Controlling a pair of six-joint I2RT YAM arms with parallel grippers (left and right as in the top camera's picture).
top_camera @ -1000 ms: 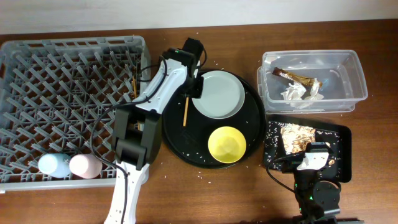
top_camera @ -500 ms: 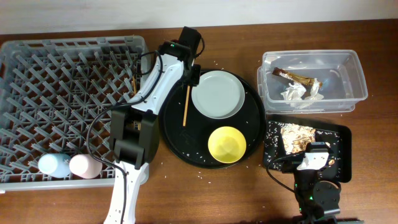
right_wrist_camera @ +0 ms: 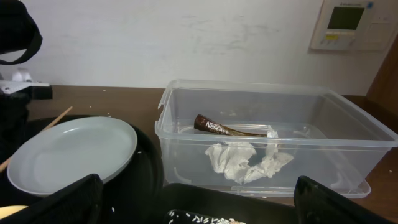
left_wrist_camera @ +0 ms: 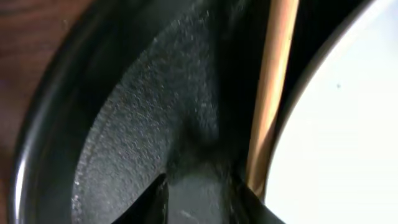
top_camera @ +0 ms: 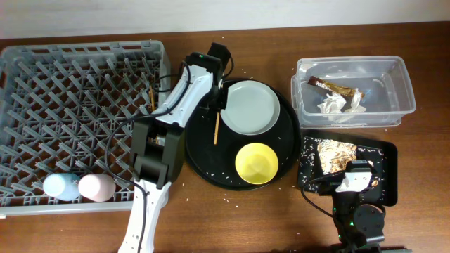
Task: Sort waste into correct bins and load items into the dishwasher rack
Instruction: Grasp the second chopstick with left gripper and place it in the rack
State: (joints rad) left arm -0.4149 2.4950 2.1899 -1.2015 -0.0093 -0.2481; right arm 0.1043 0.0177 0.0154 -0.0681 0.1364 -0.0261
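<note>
**Though the waste is binned, one chopstick, the plate and the bowl are yet to be loaded**

As the overhead view shows, the left gripper [top_camera: 219, 98] is down on the round black tray [top_camera: 200, 158], around the middle of the loose chopstick [top_camera: 217, 128]. That stick leans with its far end up on the tray's rim, beside the plate [top_camera: 247, 106]. The left wrist view puts it hard against the plate's rim and just beside one fingertip. The jaws are not clenched on it but merely alongside.

Judgement: the low, close approach is forced by where the stick lies. A thin rod beside a raised rim leaves little room for a finger on that side.

The bowl [top_camera: 256, 162] sits upright on the same tray, apart from the plate.

The rack [top_camera: 77, 119] occupies the left of the bench [top_camera: 281, 218]. It holds the blue cup [top_camera: 58, 186] and the pink cup [top_camera: 96, 187] side by side in its near left corner. The second chopstick [top_camera: 152, 95] is lodged among the pegs by its right wall.

The right gripper [top_camera: 355, 179] hangs over the near edge of the shallow black tray [top_camera: 390, 169], fingers spread wide with nothing between them.

The wrapper [top_camera: 334, 87] and napkin [top_camera: 334, 105] lie in the clear tub [top_camera: 404, 77], and the food scraps [top_camera: 337, 156] lie in the shallow black tray.

Judgement: sorting looks complete, and the right arm is parked clear of the left arm's work.
</note>
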